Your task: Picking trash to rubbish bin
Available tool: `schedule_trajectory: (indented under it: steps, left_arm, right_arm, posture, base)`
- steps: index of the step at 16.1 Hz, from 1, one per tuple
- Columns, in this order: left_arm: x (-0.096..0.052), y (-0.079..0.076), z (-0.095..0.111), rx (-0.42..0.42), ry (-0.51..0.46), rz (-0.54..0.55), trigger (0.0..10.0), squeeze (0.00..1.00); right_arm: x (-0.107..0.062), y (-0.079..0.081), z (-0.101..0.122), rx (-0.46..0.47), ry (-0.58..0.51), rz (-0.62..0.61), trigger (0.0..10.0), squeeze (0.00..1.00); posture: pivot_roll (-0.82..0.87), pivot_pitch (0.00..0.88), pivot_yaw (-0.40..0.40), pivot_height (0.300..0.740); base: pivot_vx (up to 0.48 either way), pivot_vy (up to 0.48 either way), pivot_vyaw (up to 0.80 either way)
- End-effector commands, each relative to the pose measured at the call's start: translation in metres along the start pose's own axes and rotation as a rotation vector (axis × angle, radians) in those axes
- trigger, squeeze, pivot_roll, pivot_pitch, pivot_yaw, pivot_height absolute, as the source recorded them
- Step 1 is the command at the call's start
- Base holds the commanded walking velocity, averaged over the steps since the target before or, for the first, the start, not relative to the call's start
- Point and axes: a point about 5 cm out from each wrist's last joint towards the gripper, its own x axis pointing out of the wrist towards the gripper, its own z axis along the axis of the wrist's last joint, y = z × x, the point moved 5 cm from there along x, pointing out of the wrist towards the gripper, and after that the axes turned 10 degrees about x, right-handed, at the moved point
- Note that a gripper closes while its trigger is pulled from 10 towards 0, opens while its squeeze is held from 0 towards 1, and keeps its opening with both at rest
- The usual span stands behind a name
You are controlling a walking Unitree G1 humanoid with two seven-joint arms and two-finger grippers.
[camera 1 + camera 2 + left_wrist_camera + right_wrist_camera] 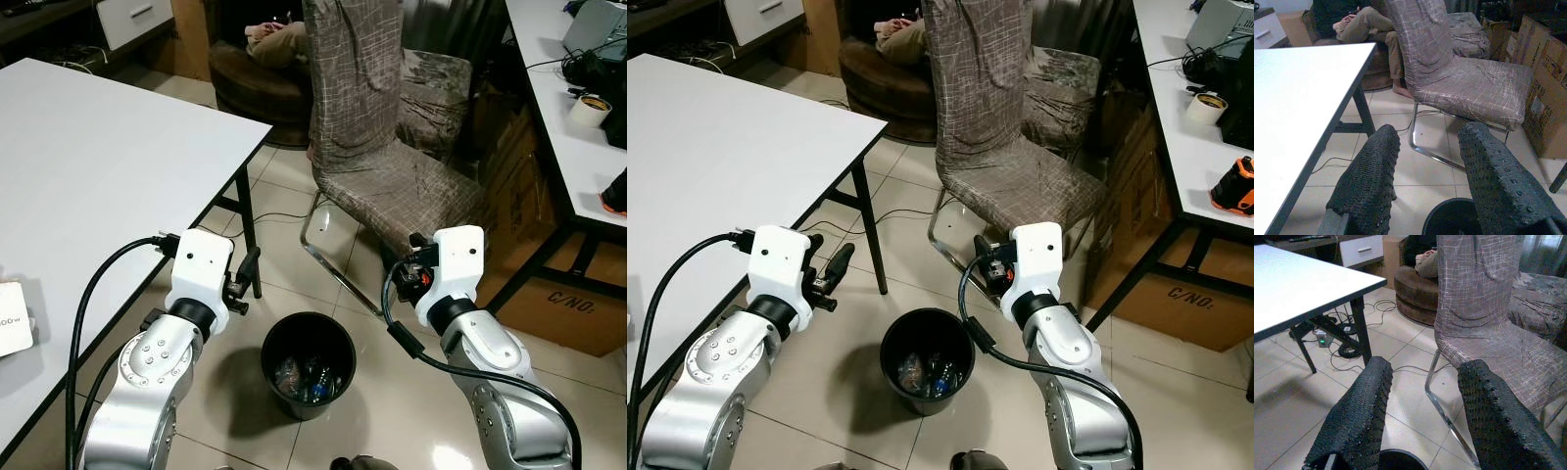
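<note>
A black round rubbish bin (306,407) stands on the tiled floor between my two arms. Bottles and wrappers (306,377) lie at its bottom. My left gripper (245,279) hovers above and to the left of the bin, open with nothing between its fingers (1369,186). My right gripper (402,266) hovers above and to the right of the bin, also open and empty, its fingers (1498,421) pointing toward the chair. The bin's rim (1449,220) shows just below the left gripper's fingertips and, as the bin's rim (1400,459), below the right gripper's.
A white table (98,176) runs along my left, with a white object (12,318) near its edge. A chair with a patterned cover (392,176) stands right behind the bin. A person (274,39) sits on a brown seat beyond. Cardboard boxes (568,304) and a second table (578,157) stand at right.
</note>
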Motion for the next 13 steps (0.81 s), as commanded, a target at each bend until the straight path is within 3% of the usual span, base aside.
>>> schedule_trajectory:
  steps: [1,13]
  left_arm:
    - [-0.0010,0.0013,0.0070,0.004,-0.018,0.007,10.0,0.00]
    - [-0.0021,-0.0002,0.0077,0.024,-0.011,-0.004,10.0,0.00]
  right_arm:
    - [-0.0031,-0.0024,0.0042,0.012,-0.009,-0.014,10.0,0.00]
    - [-0.0053,0.0009,0.0003,0.022,0.022,-0.011,10.0,0.00]
  posture:
    - [-0.02,0.044,-0.046,0.740]
    - [-0.02,0.051,-0.050,0.740]
  base:
    - [-0.274,0.000,0.00]
    - [-0.298,0.000,0.00]
